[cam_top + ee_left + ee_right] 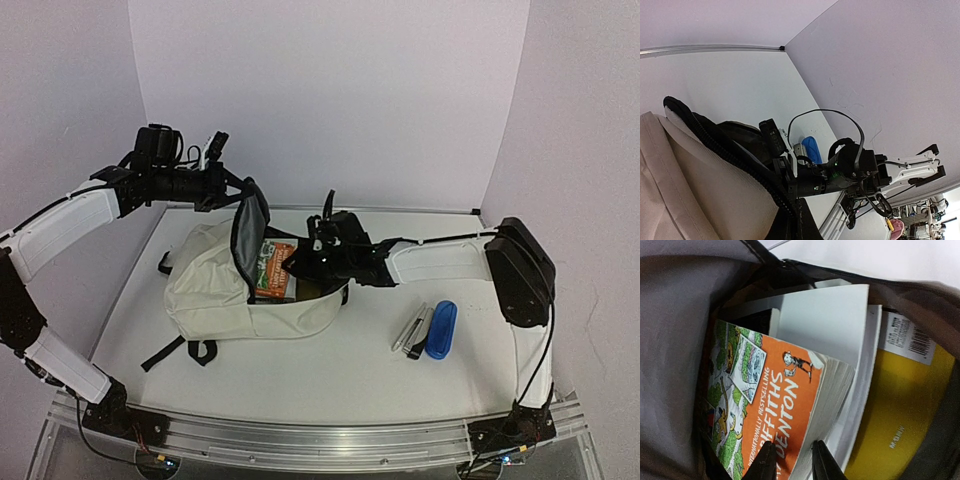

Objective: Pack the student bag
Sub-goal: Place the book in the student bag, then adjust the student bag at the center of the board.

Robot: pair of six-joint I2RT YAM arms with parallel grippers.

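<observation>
The right jaws [792, 465] are closed narrowly on the lower corner of an orange paperback [775, 405], one tip on the cover and the other on the page edges. The paperback stands inside the student bag [215, 290], beside a white-covered book [830, 320] and a yellow one [900, 410] with a barcode label. Grey lining surrounds them.

The left jaws [230, 188] are shut on the top edge of the bag's raised flap, in the upper left of the overhead view. The bag lies on its side left of centre, with its mouth facing right.

It rests on a flat white counter [330, 380]. To the right, well apart from the bag, a blue case [441, 330] lies just beside a silver pen [408, 328] and a darker pen [422, 335]. An aluminium rail [320, 435] runs along the bottom edge and carries both arm bases. Plain pale walls [330, 100] close in the back and both sides.

The left wrist view shows its own fingertips at the bottom centre. Cream fabric and the black zipper edge fill its lower left, and a cluttered space past the counter's end at the lower right is too blurred to read. The paperback's title is cut off by the frame. The overhead view hides the right fingertips inside the bag's opening. The darker pen's type is too small to tell.
</observation>
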